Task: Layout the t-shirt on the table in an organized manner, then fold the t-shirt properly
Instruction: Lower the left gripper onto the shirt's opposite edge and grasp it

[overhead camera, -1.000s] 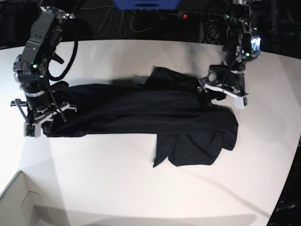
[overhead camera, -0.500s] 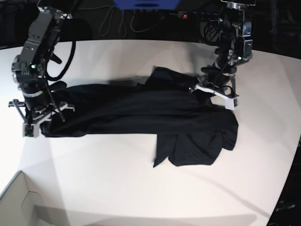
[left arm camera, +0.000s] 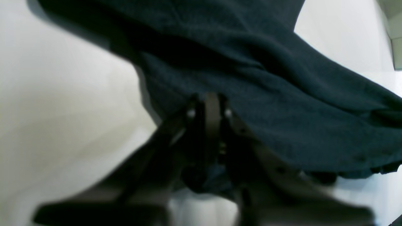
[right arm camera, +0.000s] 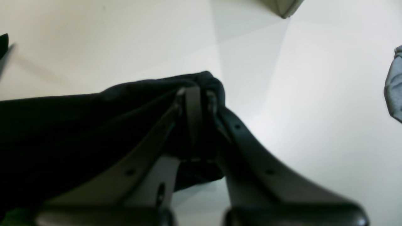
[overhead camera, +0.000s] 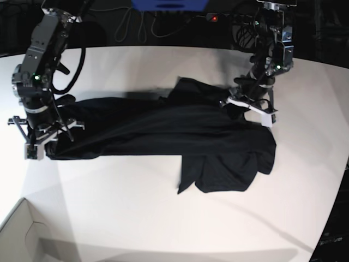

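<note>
The t-shirt (overhead camera: 163, 123) was soft, thin black cloth, matt, with a fine knit texture visible in the left wrist view. The tabletop (overhead camera: 163, 218) was smooth and white with a faint satin sheen. The fingers (right arm camera: 251, 150) of the right end effector (right arm camera: 194, 94) looked like dark matt moulded plastic. The box (overhead camera: 22, 234) at lower left was pale matt cardboard.

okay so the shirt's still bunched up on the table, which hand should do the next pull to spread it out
Probably the left hand. It is shut on the t-shirt right by the bunched, folded-over end, which most needs spreading across the table. The right hand is shut on the far end, already stretched out, so it can anchor.
</note>
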You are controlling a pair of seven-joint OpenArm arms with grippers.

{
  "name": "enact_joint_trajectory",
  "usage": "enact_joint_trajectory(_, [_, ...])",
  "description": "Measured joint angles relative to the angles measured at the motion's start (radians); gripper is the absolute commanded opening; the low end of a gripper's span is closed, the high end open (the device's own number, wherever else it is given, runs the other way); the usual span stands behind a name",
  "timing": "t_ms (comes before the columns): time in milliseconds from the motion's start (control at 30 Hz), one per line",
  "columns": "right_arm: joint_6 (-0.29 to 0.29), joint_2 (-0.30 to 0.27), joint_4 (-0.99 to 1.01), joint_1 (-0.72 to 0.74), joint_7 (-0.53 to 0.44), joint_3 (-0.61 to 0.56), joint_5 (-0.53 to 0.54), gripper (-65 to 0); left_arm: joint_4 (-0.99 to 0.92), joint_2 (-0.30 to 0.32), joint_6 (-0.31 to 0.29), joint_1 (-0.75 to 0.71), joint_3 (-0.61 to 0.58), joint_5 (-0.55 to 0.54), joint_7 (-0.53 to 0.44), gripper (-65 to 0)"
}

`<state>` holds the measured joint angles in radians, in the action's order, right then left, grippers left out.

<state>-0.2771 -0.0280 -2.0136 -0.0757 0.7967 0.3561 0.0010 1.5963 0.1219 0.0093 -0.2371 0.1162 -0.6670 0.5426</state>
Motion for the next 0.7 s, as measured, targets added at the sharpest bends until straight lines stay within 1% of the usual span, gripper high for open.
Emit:
enact_joint_trajectory(133, [0.0, 0.0, 0.0, 0.0, 0.003, 0.001, 0.0, -65.0, 0.0, 0.0, 0.001, -0.003, 0.0, -0.001, 0.0, -30.7])
enact_joint_trajectory(167, [0.0, 0.0, 0.0, 0.0, 0.003, 0.001, 0.0, -65.0, 0.0, 0.0, 0.001, -0.003, 0.0, -0.001, 0.0, -25.8])
enact_joint_trajectory(200, [0.0, 0.0, 0.0, 0.0, 0.003, 0.001, 0.0, -65.0, 0.0, 0.0, 0.001, -0.003, 0.0, -0.001, 0.0, -22.3])
enact_joint_trajectory(267, [0.0, 0.0, 0.0, 0.0, 0.003, 0.001, 0.0, -65.0, 0.0, 0.0, 0.001, -0.003, 0.0, 0.0, 0.0, -20.4])
enact_joint_trajectory(400, [0.0, 0.0, 0.0, 0.0, 0.003, 0.002, 0.0, -65.0, -0.02, 0.0, 0.0, 0.003, 0.0, -0.001, 0.0, -21.3])
enact_joint_trajectory(433, [0.0, 0.0, 0.0, 0.0, 0.003, 0.002, 0.0, -65.0, -0.026, 0.0, 0.0, 0.005, 0.0, -0.002, -0.002, -22.1])
enact_joint_trajectory(500, [0.0, 0.0, 0.0, -0.001, 0.003, 0.002, 0.0, -65.0, -0.042, -0.001, -0.003, 0.009, 0.001, -0.004, -0.014, -26.0])
enact_joint_trajectory(567, [0.0, 0.0, 0.0, -0.002, 0.003, 0.002, 0.0, -65.0, -0.06, 0.0, -0.005, 0.023, 0.002, -0.008, -0.018, -33.9])
enact_joint_trajectory(600, [0.0, 0.0, 0.0, -0.002, 0.003, 0.002, 0.0, -65.0, -0.069, 0.0, -0.005, 0.031, 0.002, -0.007, -0.013, -40.1])
enact_joint_trajectory(633, [0.0, 0.0, 0.0, -0.002, 0.003, 0.002, 0.0, -65.0, -0.072, -0.001, -0.005, 0.033, 0.002, -0.008, -0.011, -47.7])
enact_joint_trajectory(700, [0.0, 0.0, 0.0, -0.002, 0.003, 0.002, 0.0, -65.0, -0.071, -0.003, -0.005, 0.031, 0.002, -0.007, -0.011, -64.5])
